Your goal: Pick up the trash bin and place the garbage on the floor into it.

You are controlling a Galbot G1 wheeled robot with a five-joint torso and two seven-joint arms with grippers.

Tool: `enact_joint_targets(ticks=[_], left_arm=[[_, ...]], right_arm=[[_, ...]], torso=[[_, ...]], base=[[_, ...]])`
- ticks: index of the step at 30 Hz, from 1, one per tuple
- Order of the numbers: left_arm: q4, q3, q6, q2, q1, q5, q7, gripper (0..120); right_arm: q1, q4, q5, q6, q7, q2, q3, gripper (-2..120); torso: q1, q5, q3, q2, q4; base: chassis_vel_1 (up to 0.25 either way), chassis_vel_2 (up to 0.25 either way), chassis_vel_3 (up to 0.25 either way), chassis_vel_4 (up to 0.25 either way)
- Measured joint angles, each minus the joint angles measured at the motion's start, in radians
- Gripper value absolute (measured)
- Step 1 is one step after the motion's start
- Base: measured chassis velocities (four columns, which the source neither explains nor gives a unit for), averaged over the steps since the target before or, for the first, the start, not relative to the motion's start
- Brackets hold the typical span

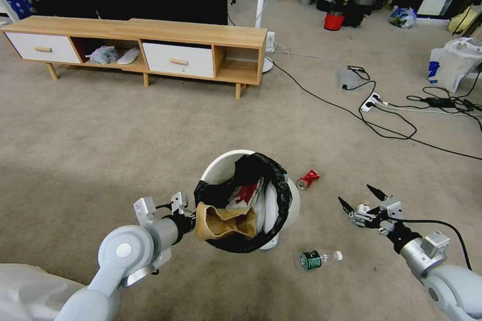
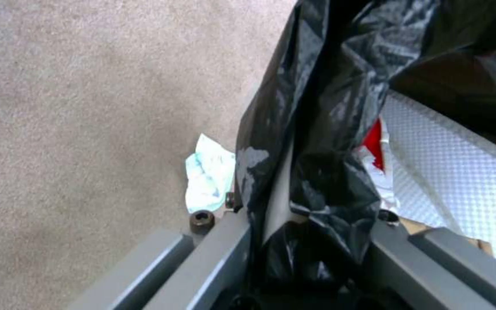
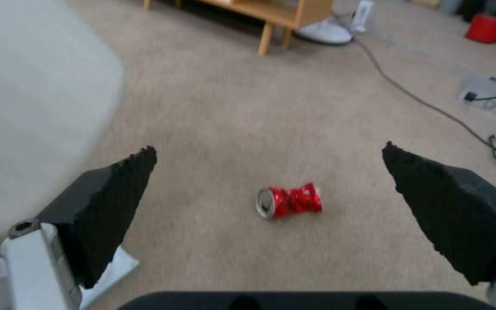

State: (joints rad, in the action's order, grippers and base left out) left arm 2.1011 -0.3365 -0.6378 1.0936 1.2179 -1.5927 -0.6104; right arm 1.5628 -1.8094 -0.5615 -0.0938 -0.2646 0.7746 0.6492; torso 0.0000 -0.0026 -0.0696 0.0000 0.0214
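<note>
A: Starting at the left, we have our left gripper (image 1: 193,220) pinching the near-left rim of the trash bin (image 1: 221,165). In the left wrist view its two fingers (image 2: 225,254) press from either side onto the white wall and the black bag (image 2: 317,129) folded over it.

B: And the bin itself sits at the centre, near us, tilted with its mouth toward us. We can't tell whether it touches the carpet (image 1: 100,135) or hangs just clear of it.

A: Inside it we see a brown paper carton (image 1: 223,220) at the near edge, with a red-and-white wrapper (image 1: 246,193) behind it. A pale crumpled tissue (image 2: 209,174) lies on the carpet just beside the bin's outer wall.

B: Moving right — the crushed red can (image 1: 307,179) lies on its side on the carpet, just beside the bin and a little farther off. Nearer to us a small bottle with a green label (image 1: 317,259) lies on its side too, apart from the bin.

A: Farther right, our right gripper (image 1: 362,199) is above the carpet with its black fingers (image 3: 110,202) spread wide and nothing between them. In the right wrist view the red can (image 3: 290,201) shows between the two tips, lying beyond them.

B: At the far left stands a low wooden cabinet (image 1: 150,45), and cables (image 1: 381,125) trail over the carpet at the far right.
</note>
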Motion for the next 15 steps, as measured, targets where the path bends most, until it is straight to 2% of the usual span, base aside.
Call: enact_joint_targets(ticks=[2, 3, 6, 7, 9, 10, 15], left_arm=[[-0.003, -0.002, -0.001, 0.006, -0.001, 0.009, 0.005, 0], [-0.003, -0.002, -0.001, 0.006, -0.001, 0.009, 0.005, 0], [-0.011, -0.005, -0.003, 0.016, -0.001, 0.021, 0.014, 0], [-0.011, -0.005, -0.003, 0.016, -0.001, 0.021, 0.014, 0], [-0.018, -0.005, -0.004, 0.026, -0.002, 0.03, 0.021, 0], [-0.018, -0.005, -0.004, 0.026, -0.002, 0.03, 0.021, 0], [-0.034, -0.001, -0.007, 0.039, -0.011, 0.046, 0.042, 0]], right_arm=[[-0.005, 0.004, -0.013, 0.036, -0.004, -0.058, -0.019, 100], [-0.005, 0.004, -0.013, 0.036, -0.004, -0.058, -0.019, 100], [-0.013, 0.008, -0.031, 0.072, -0.007, -0.134, -0.048, 100], [-0.013, 0.008, -0.031, 0.072, -0.007, -0.134, -0.048, 100], [-0.02, 0.012, -0.052, 0.105, -0.015, -0.198, -0.073, 100], [-0.02, 0.012, -0.052, 0.105, -0.015, -0.198, -0.073, 100], [-0.03, 0.031, -0.079, 0.156, -0.044, -0.305, -0.12, 100]], torso=[[0.0, -0.0001, 0.0, 0.0, 0.0002], [0.0, -0.0001, 0.0, 0.0, 0.0002], [0.0, -0.0001, 0.0, 0.0, 0.0001], [0.0, -0.0001, 0.0, 0.0, 0.0001], [0.0, 0.0, 0.0, 0.0, -0.0001], [0.0, 0.0, 0.0, 0.0, -0.0001], [0.0, -0.0003, 0.0, 0.0, 0.0003]], base=[[0.0, 0.0, 0.0, 0.0], [0.0, 0.0, 0.0, 0.0], [0.0, 0.0, 0.0, 0.0], [0.0, 0.0, 0.0, 0.0], [0.0, 0.0, 0.0, 0.0], [0.0, 0.0, 0.0, 0.0], [0.0, 0.0, 0.0, 0.0]])
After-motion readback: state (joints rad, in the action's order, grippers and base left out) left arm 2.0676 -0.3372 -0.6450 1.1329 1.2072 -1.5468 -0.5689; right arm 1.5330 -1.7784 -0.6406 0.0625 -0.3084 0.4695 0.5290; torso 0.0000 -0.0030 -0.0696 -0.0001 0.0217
